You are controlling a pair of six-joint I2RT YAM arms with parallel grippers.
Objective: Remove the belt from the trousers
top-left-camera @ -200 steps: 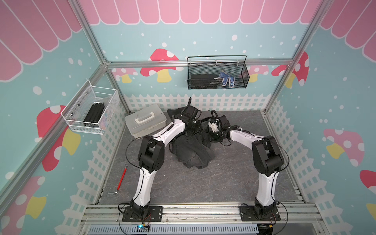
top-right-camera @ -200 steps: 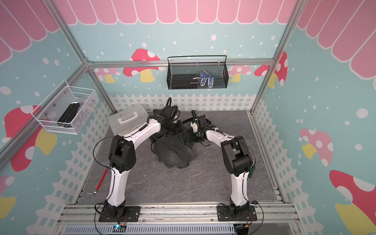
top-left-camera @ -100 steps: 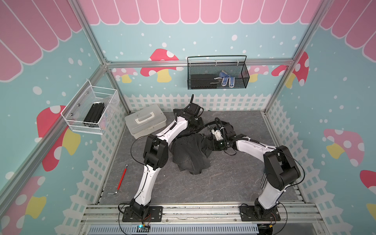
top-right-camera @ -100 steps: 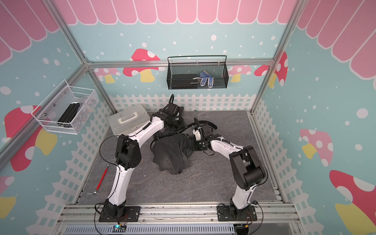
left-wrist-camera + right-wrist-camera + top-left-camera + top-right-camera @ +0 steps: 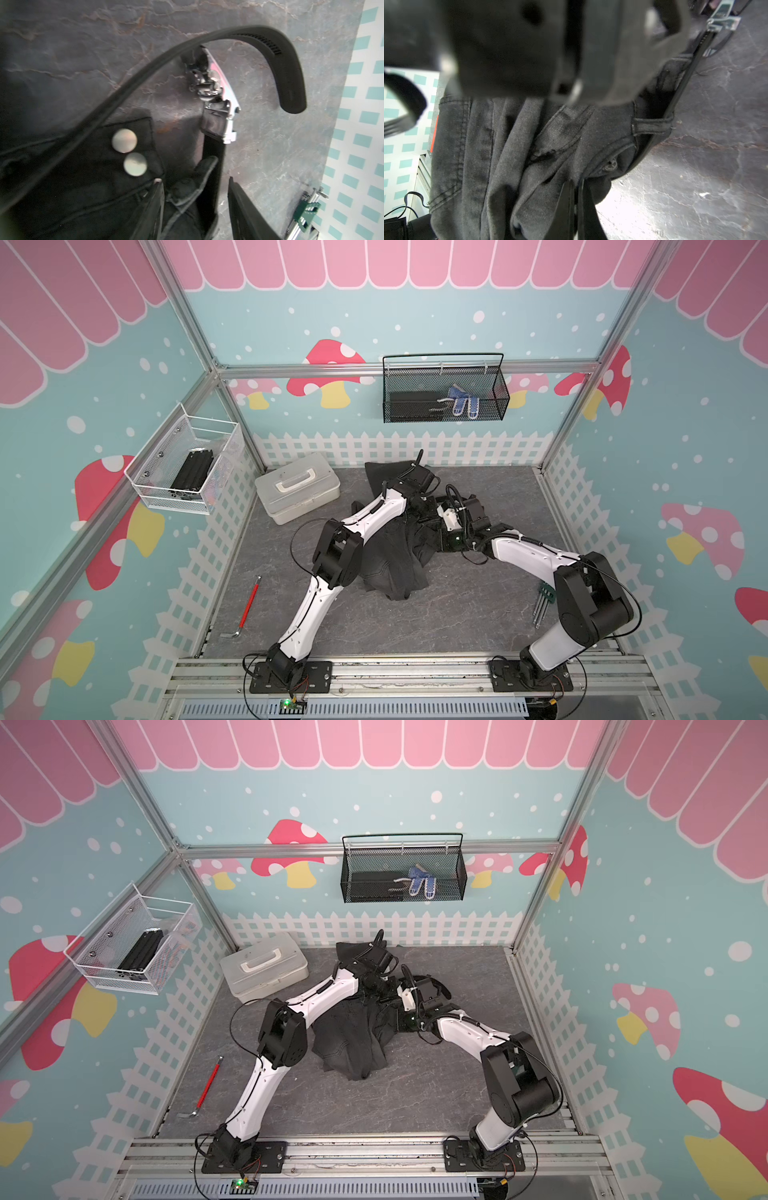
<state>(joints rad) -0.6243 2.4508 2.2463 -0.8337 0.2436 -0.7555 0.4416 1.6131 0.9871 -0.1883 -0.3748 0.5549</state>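
A white case and a red-handled key lie well apart on the floor, and a black basket and a white basket hang above.

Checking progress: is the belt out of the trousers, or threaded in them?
Threaded: the belt passes under a belt loop on the trousers, right wrist view.

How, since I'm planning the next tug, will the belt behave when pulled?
Probably springy, not limp: the belt holds its free end in a mid-air arc. The metal buckle likely makes the other end swing. Threaded through a loop, it may drag the trousers.
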